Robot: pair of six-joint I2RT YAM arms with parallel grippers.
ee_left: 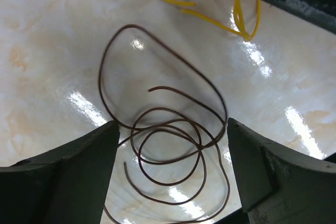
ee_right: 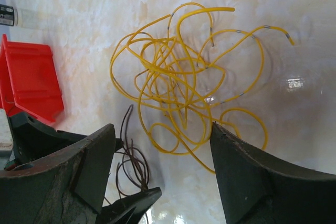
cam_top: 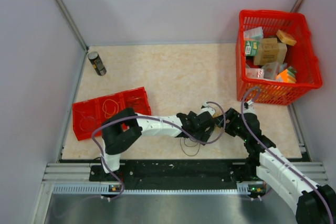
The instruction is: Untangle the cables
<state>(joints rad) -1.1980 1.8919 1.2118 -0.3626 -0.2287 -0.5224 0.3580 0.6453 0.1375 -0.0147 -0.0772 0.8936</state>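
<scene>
The cables lie as two separate bunches on the marble tabletop. The dark brown wire sits in loose loops between the open fingers of my left gripper, not gripped. The yellow wire tangle lies just ahead of my open right gripper, one loop near its right finger. The brown wire also shows beside the right gripper's left finger. In the top view both grippers, left and right, meet near the table's front middle, with brown loops just below them.
A red compartment tray with a yellow wire in it lies at the left. A red basket of small boxes stands at the back right. A dark can stands at the back left. The left gripper's finger is close to the right gripper.
</scene>
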